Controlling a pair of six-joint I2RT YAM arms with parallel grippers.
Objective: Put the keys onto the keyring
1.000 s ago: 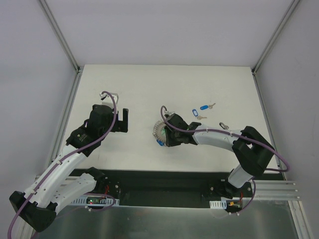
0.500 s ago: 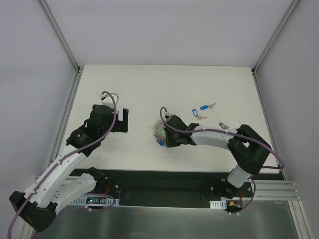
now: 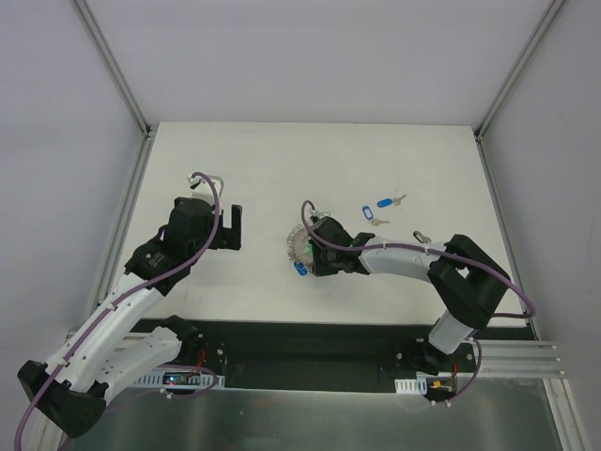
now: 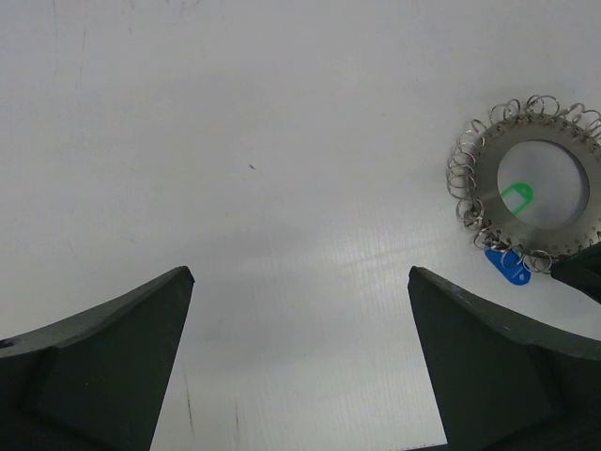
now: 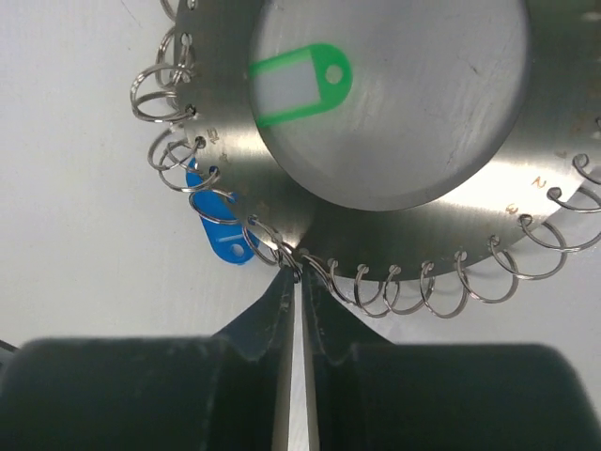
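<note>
Keyring (image 5: 413,235) (flat grey metal disc) fringed with small wire rings (image 5: 439,287).

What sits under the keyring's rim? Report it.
A blue tag pokes out from under the keyring rim, beside the right gripper. Whatever else lies beneath is covered.

You've got a white table (image 3: 282,169) with the keyring (image 3: 300,248) flat near the middle. 1 blue tag (image 3: 300,269) pokes out at its near rim, and a green tag (image 5: 300,80) shows in its centre. Further right lie 1 blue-tagged key (image 3: 367,215), a 2nd blue-tagged key (image 3: 385,201) and 1 black-headed key (image 3: 421,238).
</note>
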